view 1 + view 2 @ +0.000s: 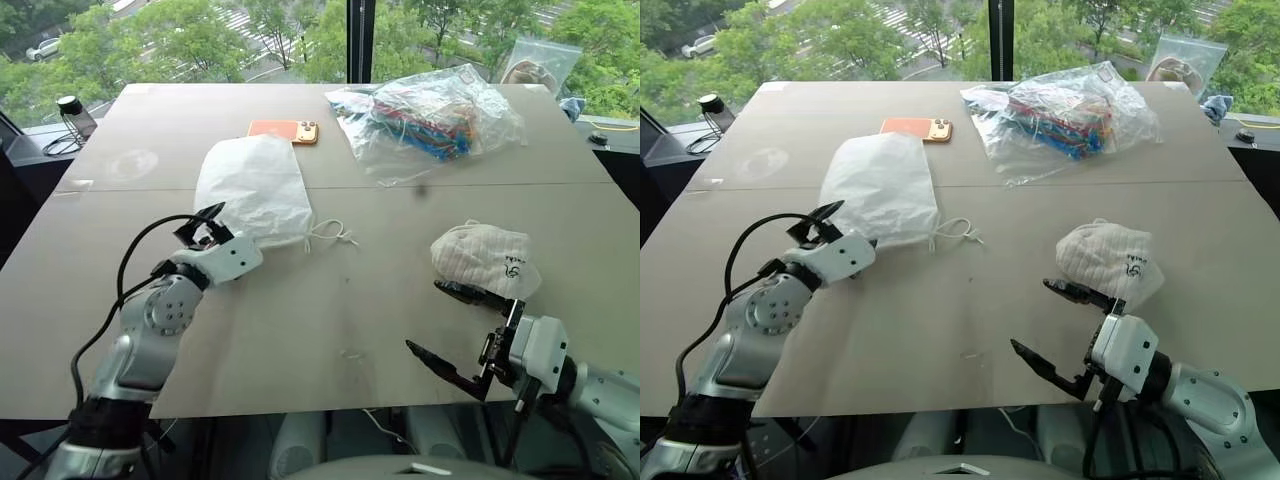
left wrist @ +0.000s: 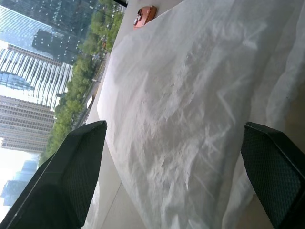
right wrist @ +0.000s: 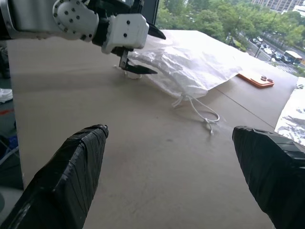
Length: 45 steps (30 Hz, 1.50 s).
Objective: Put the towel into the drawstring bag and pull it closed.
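A: What is the setting?
B: A wide grey-brown tabletop (image 1: 300, 310) against a window with trees outside. The drawstring bag (image 1: 255, 190) lies flat left of centre, the towel (image 1: 485, 260) bunched to the right, well apart. Farther back are an orange phone (image 1: 285, 131) and a clear plastic bag (image 1: 430, 115) of colourful items.

A: The grippers?
B: Left gripper (image 1: 207, 228) spread at the bag's near edge; right gripper (image 1: 447, 330) wide, empty, beside the towel.

A: Any differences between views?
B: The right wrist view shows the bag's cord (image 3: 202, 112) trailing; the left wrist view shows towers (image 2: 28, 95).
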Each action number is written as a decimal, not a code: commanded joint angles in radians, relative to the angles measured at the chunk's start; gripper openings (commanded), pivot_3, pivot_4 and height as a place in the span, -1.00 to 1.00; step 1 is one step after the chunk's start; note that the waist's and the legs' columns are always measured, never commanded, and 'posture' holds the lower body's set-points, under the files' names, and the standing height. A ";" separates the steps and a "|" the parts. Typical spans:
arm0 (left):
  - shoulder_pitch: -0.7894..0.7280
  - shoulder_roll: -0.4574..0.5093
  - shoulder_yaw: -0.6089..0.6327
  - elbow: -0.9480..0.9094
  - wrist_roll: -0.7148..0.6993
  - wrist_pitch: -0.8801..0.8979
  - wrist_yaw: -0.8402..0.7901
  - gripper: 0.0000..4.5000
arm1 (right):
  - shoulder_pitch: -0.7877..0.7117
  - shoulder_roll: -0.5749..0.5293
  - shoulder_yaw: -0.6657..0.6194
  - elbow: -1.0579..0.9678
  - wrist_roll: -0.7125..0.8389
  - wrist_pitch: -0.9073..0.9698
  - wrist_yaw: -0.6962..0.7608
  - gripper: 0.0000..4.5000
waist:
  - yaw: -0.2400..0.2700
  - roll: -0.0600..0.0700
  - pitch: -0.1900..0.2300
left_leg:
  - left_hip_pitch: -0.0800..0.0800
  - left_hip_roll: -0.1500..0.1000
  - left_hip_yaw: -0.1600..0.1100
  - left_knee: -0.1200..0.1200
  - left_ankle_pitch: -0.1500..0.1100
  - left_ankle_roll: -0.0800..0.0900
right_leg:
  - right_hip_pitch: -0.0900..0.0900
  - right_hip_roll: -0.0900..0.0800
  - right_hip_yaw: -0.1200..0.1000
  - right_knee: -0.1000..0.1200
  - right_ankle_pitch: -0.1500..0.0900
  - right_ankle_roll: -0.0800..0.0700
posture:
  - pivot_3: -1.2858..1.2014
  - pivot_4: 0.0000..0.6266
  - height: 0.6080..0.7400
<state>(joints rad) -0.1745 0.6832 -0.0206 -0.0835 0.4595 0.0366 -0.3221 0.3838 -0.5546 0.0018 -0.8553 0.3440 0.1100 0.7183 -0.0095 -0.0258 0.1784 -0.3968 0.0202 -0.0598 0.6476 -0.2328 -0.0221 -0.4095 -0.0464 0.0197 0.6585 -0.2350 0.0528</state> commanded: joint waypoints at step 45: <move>-0.348 -0.177 0.014 -0.270 -0.780 0.952 -0.181 -0.97 | -0.353 -0.137 -0.132 0.316 -0.007 0.556 -0.110 1.00 | -0.029 -0.013 -0.002 | 0.015 0.000 0.000 0.002 0.000 0.000 | 0.014 0.001 0.003 0.001 -0.001 -0.002 | 0.03 -0.52 1.00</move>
<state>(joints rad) -0.5075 0.4999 -0.0105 -0.3318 -0.3171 0.9969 -0.5017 0.0300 -0.6935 -0.0410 -0.4259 0.2353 0.6008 0.5891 -0.0385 -0.0392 0.1759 -0.3828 0.0203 -0.0600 0.6496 -0.2327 -0.0218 -0.3966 -0.0451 0.0224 0.6593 -0.2357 0.0506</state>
